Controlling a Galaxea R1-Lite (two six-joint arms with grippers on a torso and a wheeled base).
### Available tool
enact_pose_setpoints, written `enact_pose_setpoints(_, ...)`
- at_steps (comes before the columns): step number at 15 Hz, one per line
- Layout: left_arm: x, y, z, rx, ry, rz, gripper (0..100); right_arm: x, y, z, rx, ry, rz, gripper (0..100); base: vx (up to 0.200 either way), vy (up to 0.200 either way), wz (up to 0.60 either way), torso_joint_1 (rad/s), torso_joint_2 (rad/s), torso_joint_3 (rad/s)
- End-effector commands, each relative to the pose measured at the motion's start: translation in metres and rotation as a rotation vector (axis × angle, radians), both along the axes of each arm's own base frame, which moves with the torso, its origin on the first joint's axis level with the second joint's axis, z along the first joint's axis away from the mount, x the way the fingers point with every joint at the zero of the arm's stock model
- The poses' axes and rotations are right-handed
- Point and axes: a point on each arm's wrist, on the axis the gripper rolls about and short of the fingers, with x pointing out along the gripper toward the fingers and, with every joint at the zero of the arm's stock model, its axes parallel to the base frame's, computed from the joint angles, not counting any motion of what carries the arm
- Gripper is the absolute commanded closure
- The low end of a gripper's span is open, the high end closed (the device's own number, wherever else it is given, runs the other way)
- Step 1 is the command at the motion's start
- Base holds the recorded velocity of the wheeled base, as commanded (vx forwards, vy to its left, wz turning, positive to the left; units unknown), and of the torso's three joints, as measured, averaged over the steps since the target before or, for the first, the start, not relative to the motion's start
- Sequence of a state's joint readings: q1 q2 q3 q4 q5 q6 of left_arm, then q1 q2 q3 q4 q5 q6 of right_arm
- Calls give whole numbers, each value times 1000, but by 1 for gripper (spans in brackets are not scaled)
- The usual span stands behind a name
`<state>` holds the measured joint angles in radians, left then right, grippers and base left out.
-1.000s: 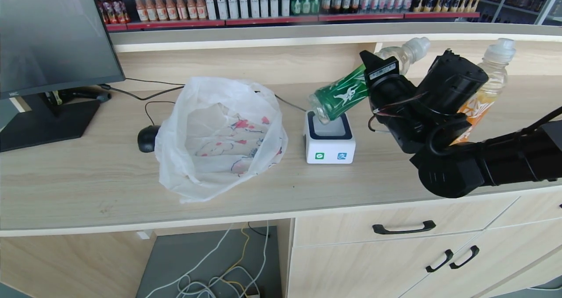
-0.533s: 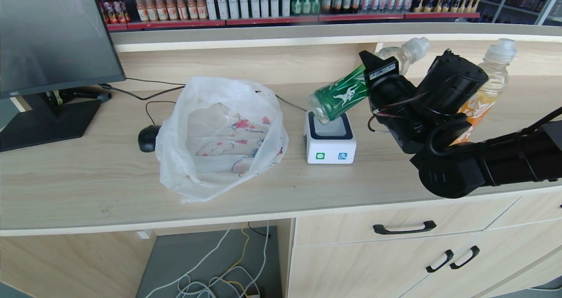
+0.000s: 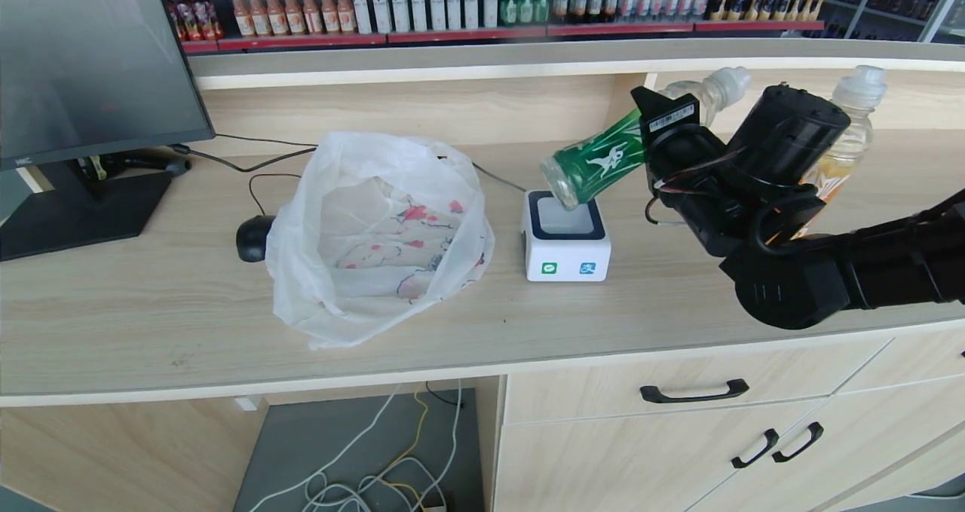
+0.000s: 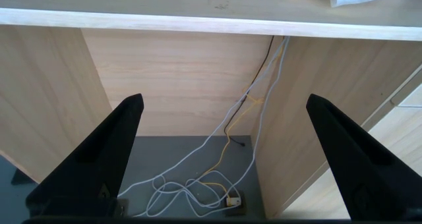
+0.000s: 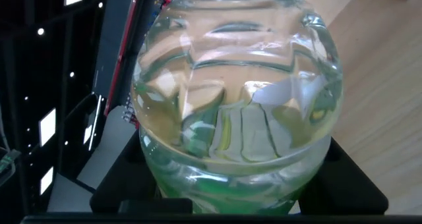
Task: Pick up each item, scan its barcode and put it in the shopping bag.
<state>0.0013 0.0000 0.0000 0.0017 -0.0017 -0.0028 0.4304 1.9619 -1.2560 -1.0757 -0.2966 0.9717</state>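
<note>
the left gripper (image 4: 224, 102) hangs below the counter's (image 3: 151, 308) front edge, fingers spread wide and holding nothing. the shopping bag (image 3: 377, 233) sits mid-counter with its mouth up, and the scanner (image 3: 567, 237) is just to its right. the right gripper (image 3: 663, 131) clamps the green bottle (image 3: 599, 164) over the scanner. the bottle's long axis is tilted, base low and pointing toward the bag, which lies to its left.

Wooden counter (image 3: 151, 323), drawers (image 3: 603, 414), stocked shelves (image 3: 301, 42) behind
</note>
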Motion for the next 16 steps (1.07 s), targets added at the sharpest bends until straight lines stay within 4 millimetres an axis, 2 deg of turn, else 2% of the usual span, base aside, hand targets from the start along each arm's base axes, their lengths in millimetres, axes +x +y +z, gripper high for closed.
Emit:
enact_pose_setpoints(1, 0, 0, 0, 0, 0, 0, 0, -4, -1, 7, 13, -12, 4, 100, 0, 0, 0, 0, 0, 0)
enact_pose_setpoints(5, 0, 0, 0, 0, -2, 0, 0, -4, -2, 7, 18, -2, 7, 100, 0, 0, 0, 0, 0, 0)
enact_pose_setpoints(10, 0, 0, 0, 0, 0, 0, 0, 3, -1, -8, 108, 147, 43, 100, 0, 0, 0, 0, 0, 0)
enact_pose_setpoints(16, 0, 0, 0, 0, 0, 0, 0, 6, -6, 0, 186, 141, 53, 100, 0, 0, 0, 0, 0, 0)
